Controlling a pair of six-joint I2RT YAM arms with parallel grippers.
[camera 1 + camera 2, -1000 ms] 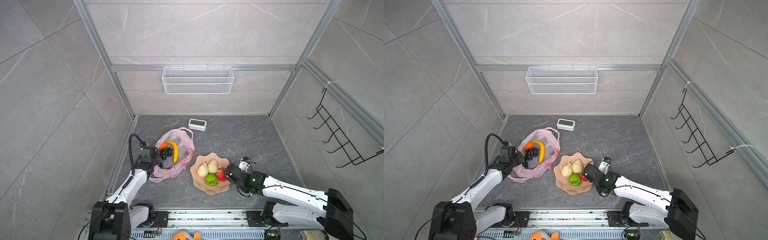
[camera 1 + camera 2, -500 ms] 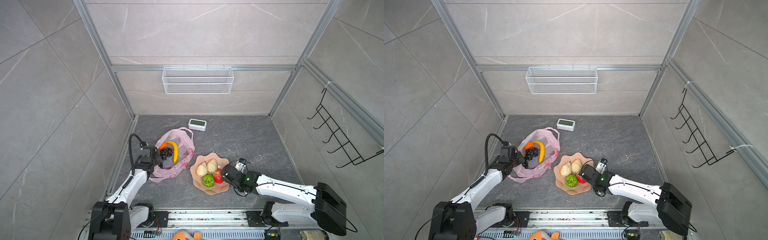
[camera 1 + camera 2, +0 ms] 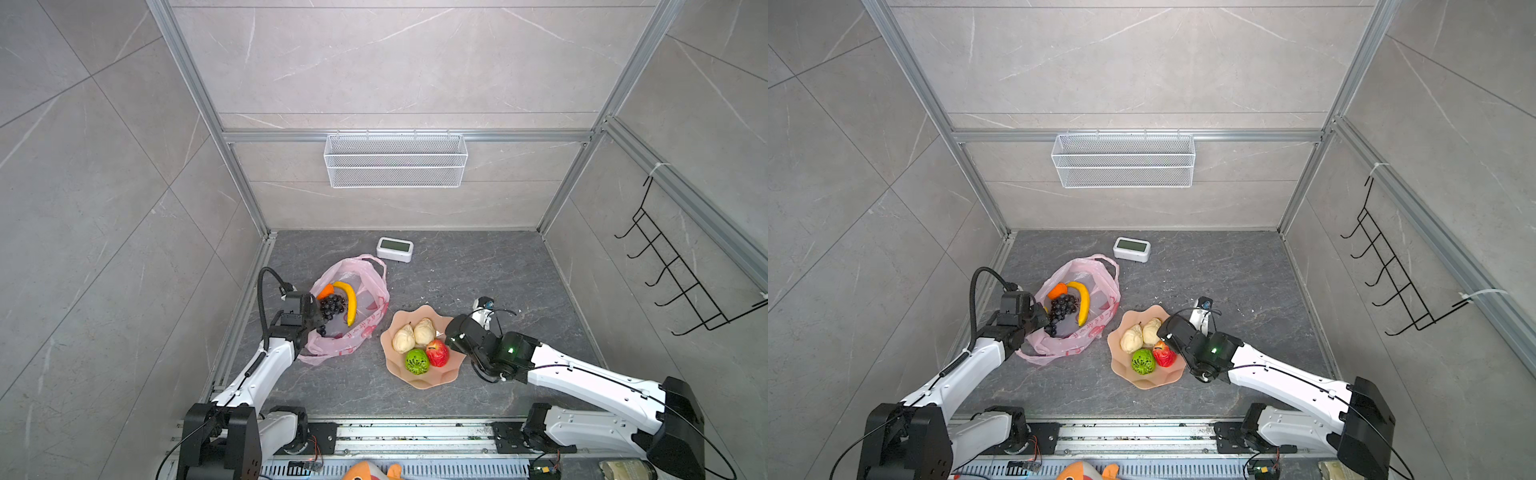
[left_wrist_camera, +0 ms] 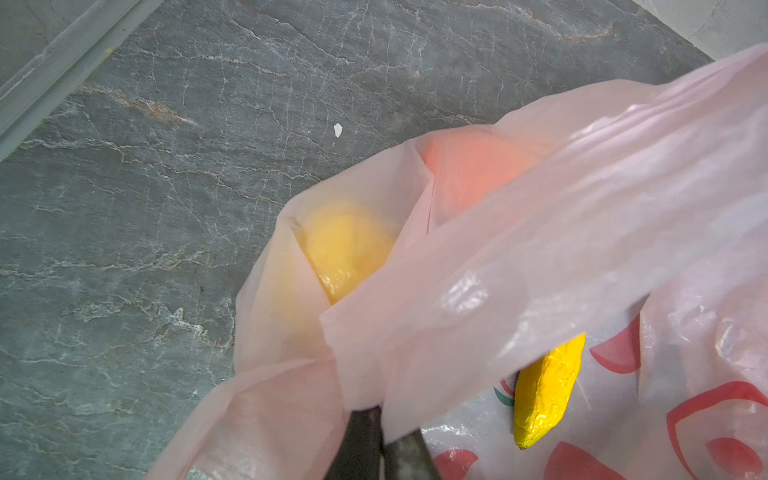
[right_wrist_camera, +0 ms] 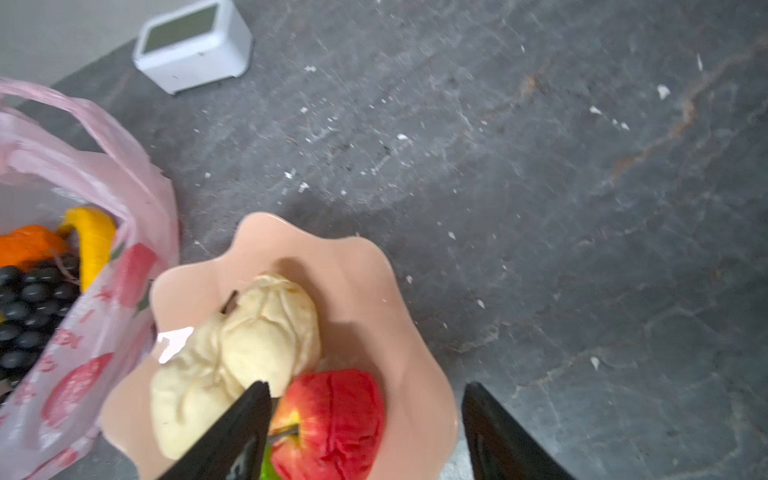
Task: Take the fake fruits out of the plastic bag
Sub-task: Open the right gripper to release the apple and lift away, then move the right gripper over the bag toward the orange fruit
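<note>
Now, left end effector [image 4: 381, 419]: I see its jaws pressed together on a fold of the plastic bag's rim, at the bag's left edge.
Right end effector [image 5: 365, 392]: jaws wide apart over the bowl's right side. The red apple [image 5: 332, 419] sits between them, close by one finger and well clear of the other, so I read nothing as gripped.
Plastic bag [image 3: 376, 286]: lying on the bench [image 3: 478, 266], left of the bowl, mouth open upward.
Inside the bag: banana [image 3: 350, 302], grape bunch [image 3: 332, 305] and orange [image 3: 326, 291] close together. In the left wrist view I make out a lemon [image 4: 347, 249] through the pink film.
Bowl [image 3: 432, 380]: holds the two beige lumps [image 3: 404, 338] side by side, the green bumpy fruit [image 3: 417, 361] and the red apple, touching.
White box [image 3: 395, 249]: just behind the bag's handles.
</note>
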